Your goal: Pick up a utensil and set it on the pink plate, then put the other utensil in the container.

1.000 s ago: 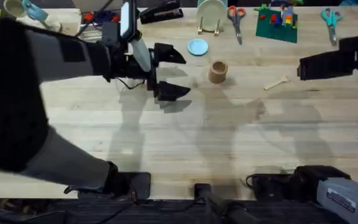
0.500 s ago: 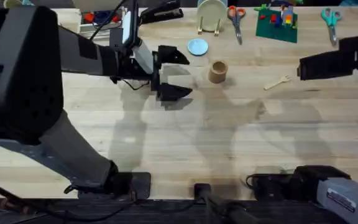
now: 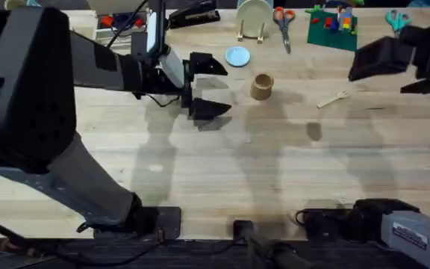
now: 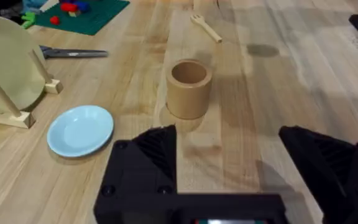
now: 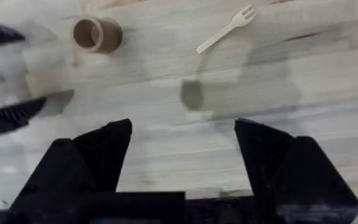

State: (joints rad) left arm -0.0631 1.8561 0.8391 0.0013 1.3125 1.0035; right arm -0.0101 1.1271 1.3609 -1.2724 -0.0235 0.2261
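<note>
Right now, per label:

Left gripper: the black two-finger left gripper (image 3: 206, 87) is hovering over the pale wooden table (image 3: 200, 172) left of centre, its fingers spread wide and gripping nothing.

Right gripper: the black right gripper (image 3: 375, 57) is hanging at the far right of the overhead view, above the table; in its own wrist view its fingers (image 5: 104, 149) are standing well apart with nothing between them.

Container: the small tan-brown cylindrical cup (image 3: 261, 86) is standing upright with its mouth open, just right of the left gripper; in the left wrist view the cup (image 4: 189, 88) is sitting straight ahead of the spread fingers (image 4: 154, 146), apart from them.

Other utensil: the small pale wooden fork (image 3: 332, 99) is lying flat on the table to the right of the cup, well apart from it and untouched; the right wrist view is showing the fork (image 5: 226, 29) with its tines pointing away from the cup (image 5: 96, 35).

Blue dish: a small round light-blue dish (image 3: 237, 56) is lying behind and to the left of the cup; the left wrist view is showing the dish (image 4: 80, 129) near the cup, not touching it.
</note>
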